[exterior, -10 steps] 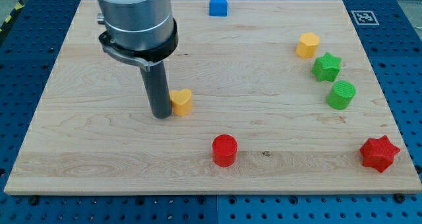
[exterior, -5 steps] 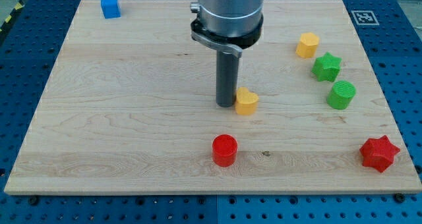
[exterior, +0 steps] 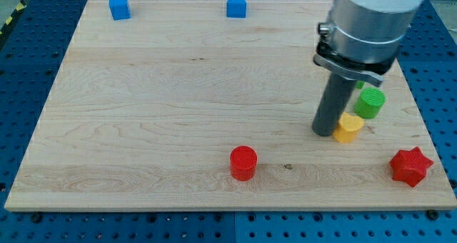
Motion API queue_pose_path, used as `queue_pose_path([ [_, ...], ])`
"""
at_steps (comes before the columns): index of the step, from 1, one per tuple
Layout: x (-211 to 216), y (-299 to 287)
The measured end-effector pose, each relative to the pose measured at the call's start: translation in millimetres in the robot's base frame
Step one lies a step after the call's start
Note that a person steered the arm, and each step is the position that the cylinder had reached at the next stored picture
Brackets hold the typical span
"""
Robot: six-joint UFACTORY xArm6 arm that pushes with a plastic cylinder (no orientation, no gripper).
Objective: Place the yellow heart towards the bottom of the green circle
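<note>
The yellow heart [exterior: 349, 129] lies on the wooden board at the view's right. The green circle [exterior: 370, 101], a short cylinder, stands just above and to the right of it, very close to it. My tip [exterior: 325, 133] rests on the board against the heart's left side. The rod and the arm's body rise above it and hide the board behind them.
A red cylinder [exterior: 243, 162] stands at the bottom middle. A red star [exterior: 410, 166] lies at the bottom right. Two blue blocks [exterior: 118, 6] [exterior: 236, 6] sit along the top edge. The arm covers the yellow hexagon and green star seen earlier.
My tip has swept to the right across the board, pushing the yellow heart from the left middle to just below the green circle. The arm now hides the yellow hexagon and green star.
</note>
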State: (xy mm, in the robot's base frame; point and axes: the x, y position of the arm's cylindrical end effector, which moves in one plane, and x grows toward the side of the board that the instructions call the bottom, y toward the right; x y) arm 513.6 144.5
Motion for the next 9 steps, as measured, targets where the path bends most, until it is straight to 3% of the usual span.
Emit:
queue_pose_path([
  [7,2,21],
  [9,68,19],
])
